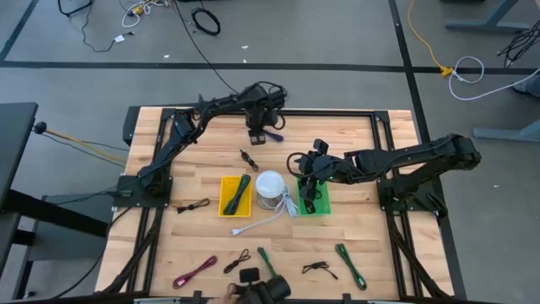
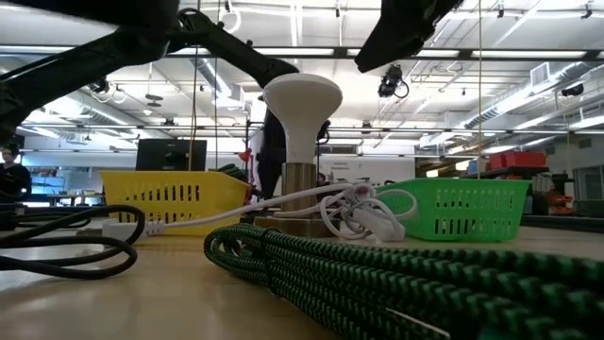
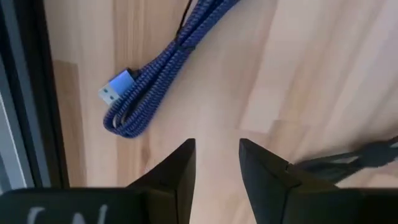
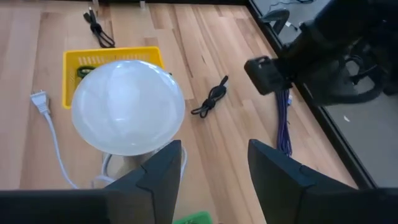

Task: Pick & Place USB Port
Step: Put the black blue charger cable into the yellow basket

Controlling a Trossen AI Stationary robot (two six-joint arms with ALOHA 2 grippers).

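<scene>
A blue braided USB cable (image 3: 149,74) lies bundled flat on the wooden table near its far edge, its blue plug (image 3: 118,87) at one end. It also shows in the high view (image 1: 273,135). My left gripper (image 3: 217,162) points down just beside the bundle, open, with bare wood between its fingers; in the high view it is at the far middle (image 1: 257,135). My right gripper (image 4: 214,168) hovers open over the table's middle (image 1: 299,169), above and just right of a white lamp (image 4: 127,106).
The yellow basket (image 1: 236,196) holds a green cable. The green basket (image 1: 314,203) sits right of the lamp (image 1: 270,186), whose white cord (image 1: 261,224) trails forward. Small black cables (image 1: 249,158) (image 1: 192,205) and green and pink cables (image 1: 350,263) (image 1: 194,272) lie scattered about.
</scene>
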